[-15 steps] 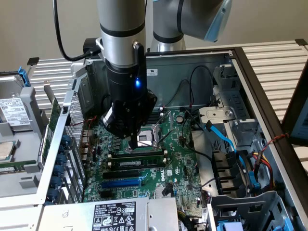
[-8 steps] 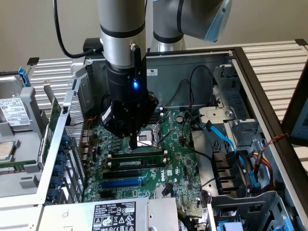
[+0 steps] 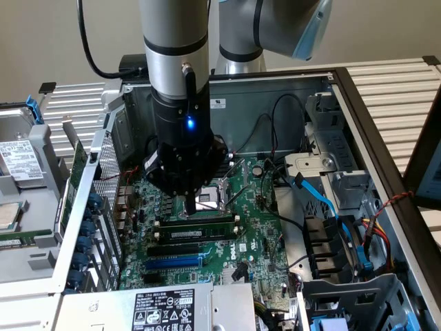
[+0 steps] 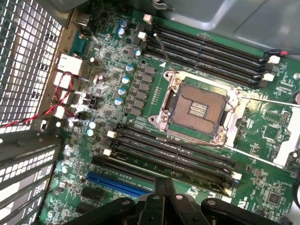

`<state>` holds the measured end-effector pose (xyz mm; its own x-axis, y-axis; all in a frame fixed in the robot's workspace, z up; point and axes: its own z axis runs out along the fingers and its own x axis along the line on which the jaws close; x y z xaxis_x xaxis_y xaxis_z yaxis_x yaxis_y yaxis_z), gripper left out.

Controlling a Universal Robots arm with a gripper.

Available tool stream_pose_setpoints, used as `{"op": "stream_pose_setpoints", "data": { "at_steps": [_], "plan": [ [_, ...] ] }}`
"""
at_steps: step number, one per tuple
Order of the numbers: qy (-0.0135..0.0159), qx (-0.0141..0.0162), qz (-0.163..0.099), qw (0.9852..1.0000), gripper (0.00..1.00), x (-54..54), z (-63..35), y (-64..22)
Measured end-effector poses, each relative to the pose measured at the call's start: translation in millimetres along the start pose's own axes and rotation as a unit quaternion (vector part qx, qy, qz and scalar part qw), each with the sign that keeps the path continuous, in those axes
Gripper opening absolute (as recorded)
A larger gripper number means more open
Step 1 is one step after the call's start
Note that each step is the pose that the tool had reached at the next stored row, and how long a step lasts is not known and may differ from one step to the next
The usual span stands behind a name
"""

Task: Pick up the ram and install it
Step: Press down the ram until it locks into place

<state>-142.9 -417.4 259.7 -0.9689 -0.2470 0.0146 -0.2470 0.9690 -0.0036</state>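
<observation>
The gripper [image 3: 190, 204], fingers closed and holding nothing, is hovering over the ram [image 3: 200, 233], which is lying in a memory slot at centre frame. Off-centre pressure risks leaving one end unlatched or straining the motherboard [image 3: 258, 241].

Even, soft light fills your computer case [image 3: 344, 89]; the motherboard [image 4: 112, 89] stays sharp beyond the fingers, glare glints off the CPU socket [image 4: 197, 108], dim corners below.
</observation>
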Motion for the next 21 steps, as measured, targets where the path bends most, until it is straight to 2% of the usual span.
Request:
{"op": "stream_pose_setpoints", "data": {
  "at_steps": [4, 9, 21],
  "plan": [
    [0.0001, -0.0005, 0.033, 0.9994, 0.10, 0.0, 0.3, 0.0],
    [0.0002, -0.0010, 0.071, 0.9975, 0.10, 0.0, 0.5, 0.0],
    [0.0002, -0.0011, 0.071, 0.9975, 0.10, 1.4, 0.5, 0.4]
  ]
}}
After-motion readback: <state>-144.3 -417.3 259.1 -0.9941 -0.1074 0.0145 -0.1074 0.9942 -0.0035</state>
